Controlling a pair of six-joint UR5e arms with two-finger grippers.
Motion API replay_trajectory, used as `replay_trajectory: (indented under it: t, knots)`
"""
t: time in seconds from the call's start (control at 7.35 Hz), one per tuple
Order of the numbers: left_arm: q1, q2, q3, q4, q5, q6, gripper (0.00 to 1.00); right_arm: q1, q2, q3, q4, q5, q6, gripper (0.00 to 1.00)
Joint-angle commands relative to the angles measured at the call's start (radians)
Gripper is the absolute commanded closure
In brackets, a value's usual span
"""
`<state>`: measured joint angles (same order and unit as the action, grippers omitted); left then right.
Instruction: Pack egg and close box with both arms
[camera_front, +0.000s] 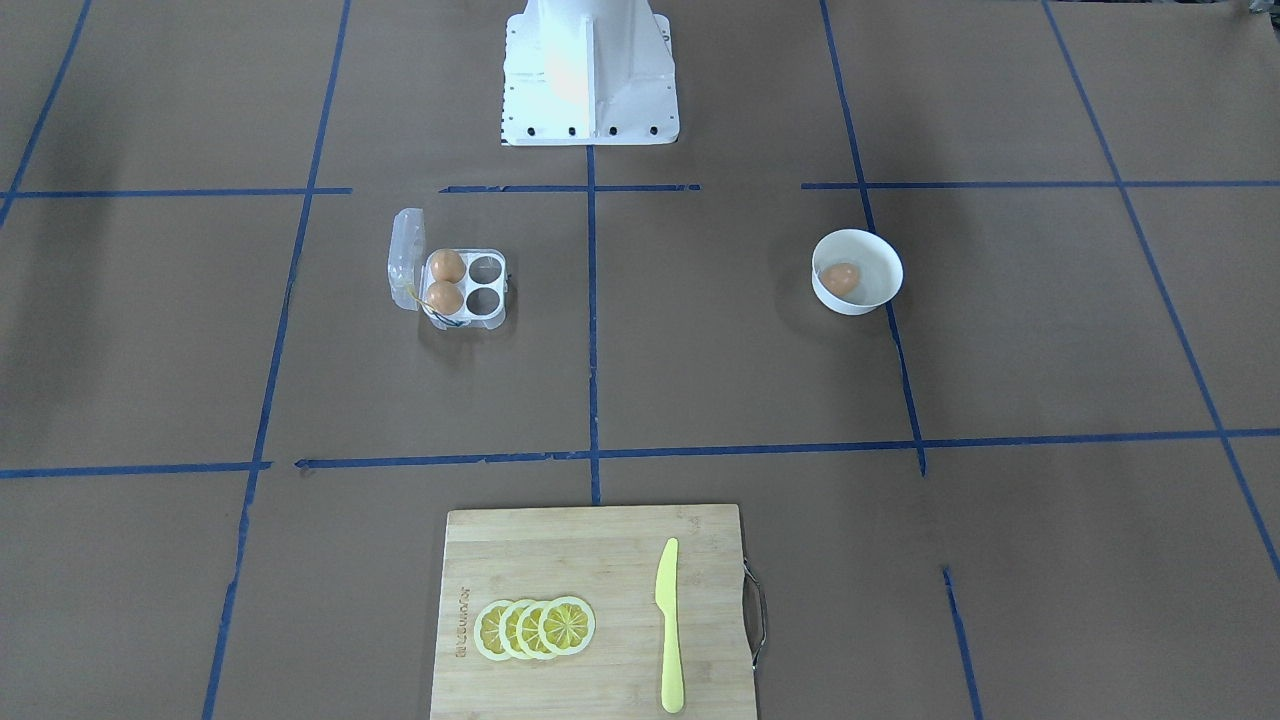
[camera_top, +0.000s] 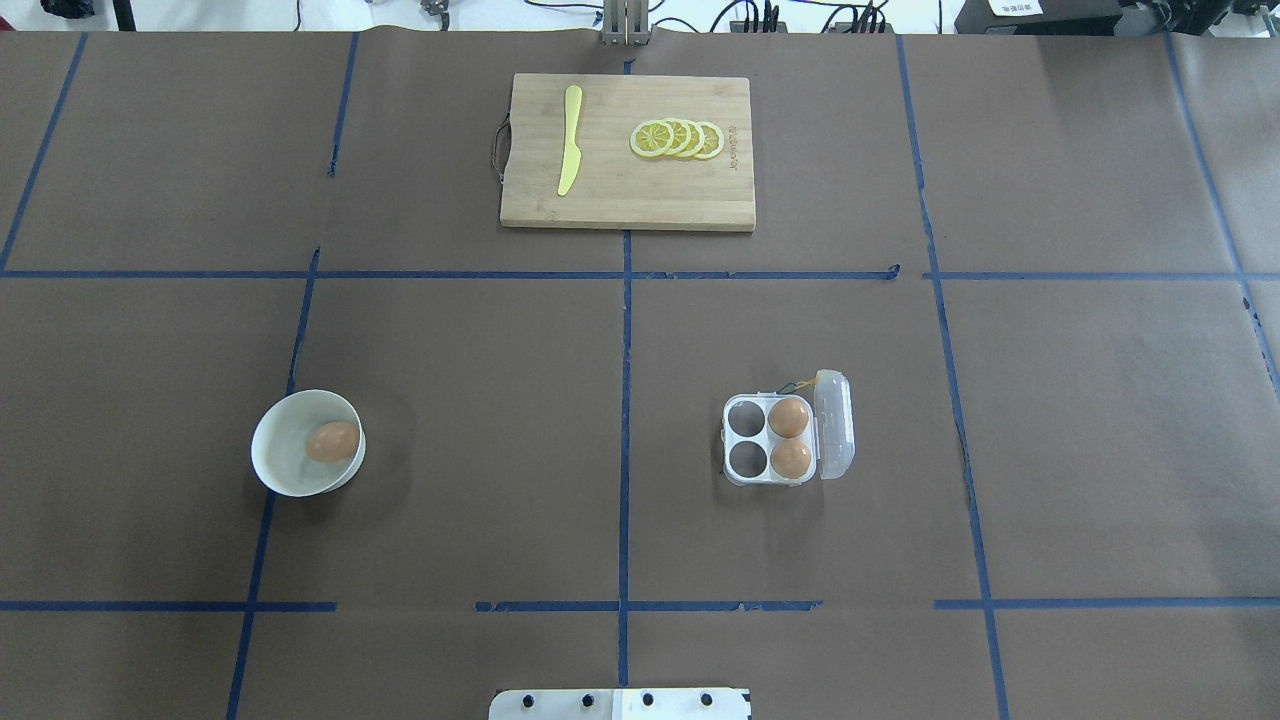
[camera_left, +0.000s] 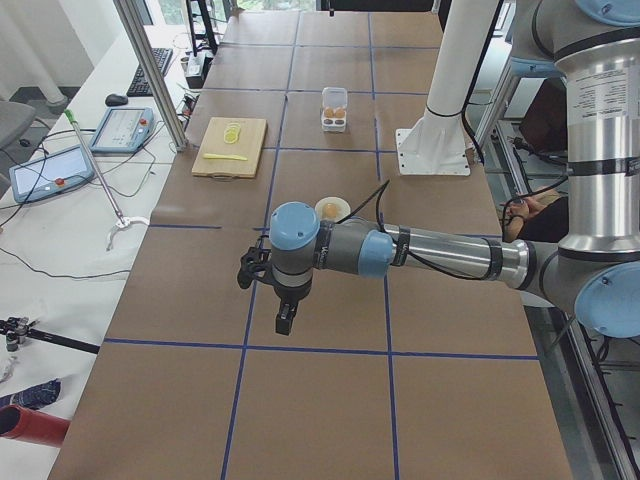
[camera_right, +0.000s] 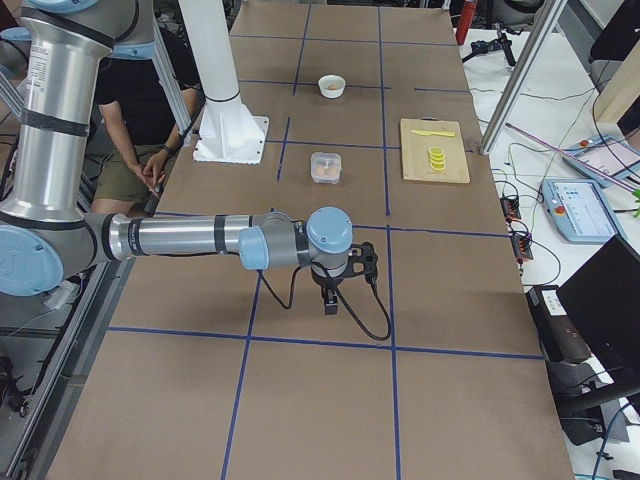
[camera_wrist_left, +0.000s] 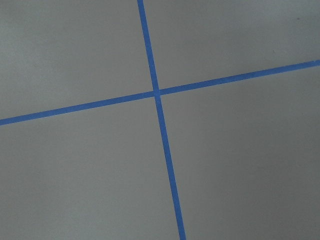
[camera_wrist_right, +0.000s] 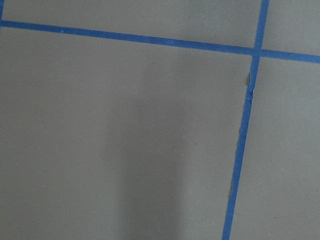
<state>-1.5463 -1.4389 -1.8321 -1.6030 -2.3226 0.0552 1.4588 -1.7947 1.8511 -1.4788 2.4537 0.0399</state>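
Observation:
The egg lies in a round white bowl on the robot's left side; it also shows in the front view. The box stands open on the right side, lid folded out. Two other brown eggs fill the two cells next to the lid; the other two cells are empty. My left gripper shows only in the left side view and my right gripper in both side views. Both hang over bare table far from the box and bowl. I cannot tell whether they are open or shut.
A wooden cutting board at the far middle carries lemon slices and a yellow knife. The white pedestal base stands at the robot's edge. A seated person is beside the table.

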Motion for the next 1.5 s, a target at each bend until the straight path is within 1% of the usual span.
replay_trajectory:
  t: [0.0,0.95,1.09,1.22,1.36]
  knots:
    - [0.012,-0.003,-0.013,0.000,-0.003,0.002,0.00,0.000,0.000,-0.001,0.000,0.001,0.000,0.00]
    - [0.028,-0.009,-0.024,-0.009,-0.001,-0.002,0.00,-0.002,0.000,-0.001,0.000,-0.005,-0.003,0.00]
    - [0.028,-0.005,-0.015,-0.059,-0.001,0.008,0.00,-0.003,0.000,-0.001,0.002,-0.004,-0.002,0.00]
    - [0.028,0.026,-0.015,-0.154,-0.004,0.005,0.00,-0.003,0.000,-0.012,0.000,-0.005,-0.002,0.00]
    - [0.028,0.050,-0.015,-0.196,-0.018,0.005,0.00,-0.003,-0.002,-0.016,0.000,-0.005,-0.002,0.00]
